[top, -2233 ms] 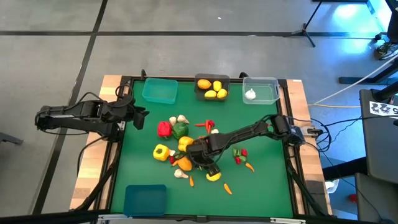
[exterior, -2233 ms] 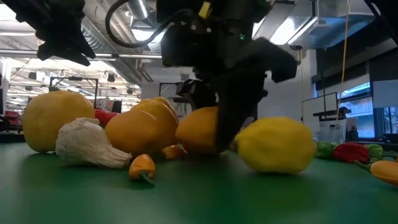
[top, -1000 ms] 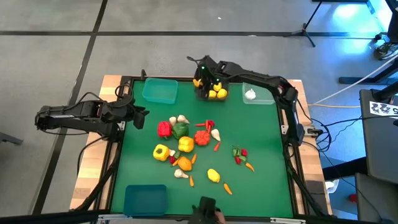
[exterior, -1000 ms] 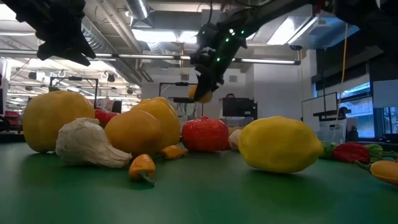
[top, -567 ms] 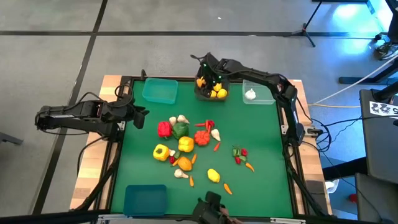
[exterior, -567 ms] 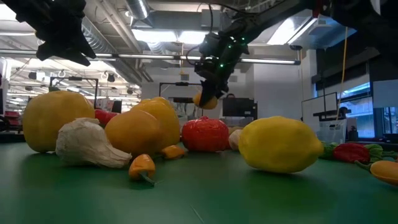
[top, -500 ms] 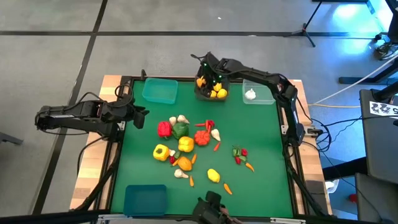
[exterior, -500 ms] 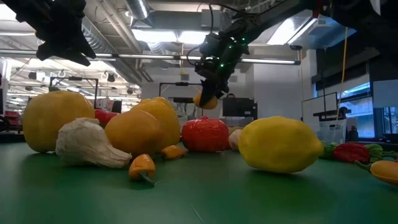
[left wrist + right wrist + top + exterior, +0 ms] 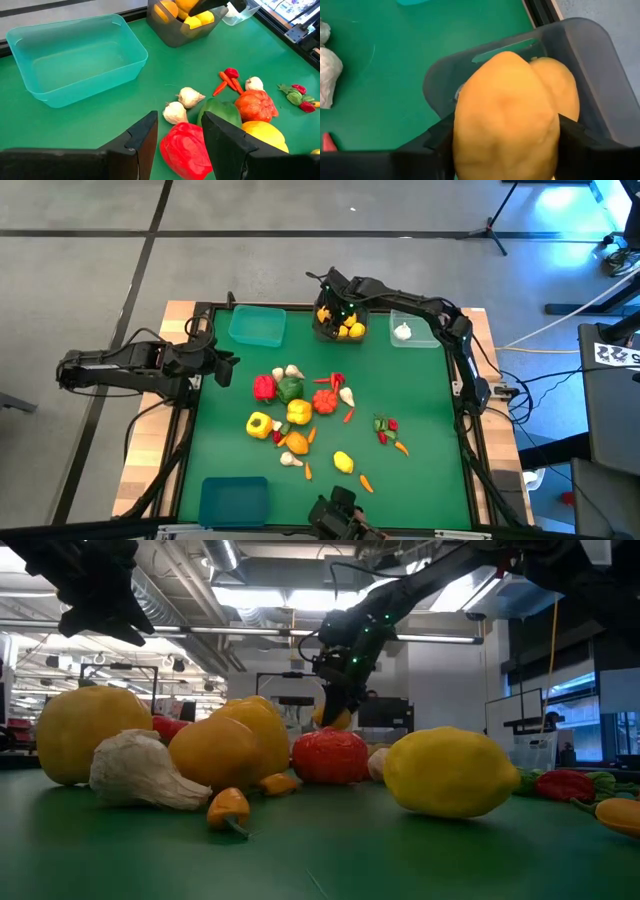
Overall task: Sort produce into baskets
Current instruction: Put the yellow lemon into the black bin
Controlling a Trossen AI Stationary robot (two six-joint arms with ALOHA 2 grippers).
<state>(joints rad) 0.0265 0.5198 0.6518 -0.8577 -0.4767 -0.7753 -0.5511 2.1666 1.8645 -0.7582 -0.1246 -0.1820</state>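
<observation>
Nearest you, loose produce [image 9: 295,415] lies mid-mat on the green table [image 9: 420,480]. Your left gripper [image 9: 228,367] waits part open and empty at the left edge. At the far side, your right arm reaches over the dark grey bin [image 9: 340,321], the right gripper [image 9: 504,145] grasping an orange [image 9: 505,130]. A bright workshop lies beyond.

Grey floor [image 9: 300,210] crossed by dark seams — ceiling strip lights [image 9: 225,555] and ducts above, bright window [image 9: 565,690] at right.

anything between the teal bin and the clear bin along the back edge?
Yes: the dark grey bin with yellow fruit, right gripper over it, between teal bin and clear bin. High view.
</observation>
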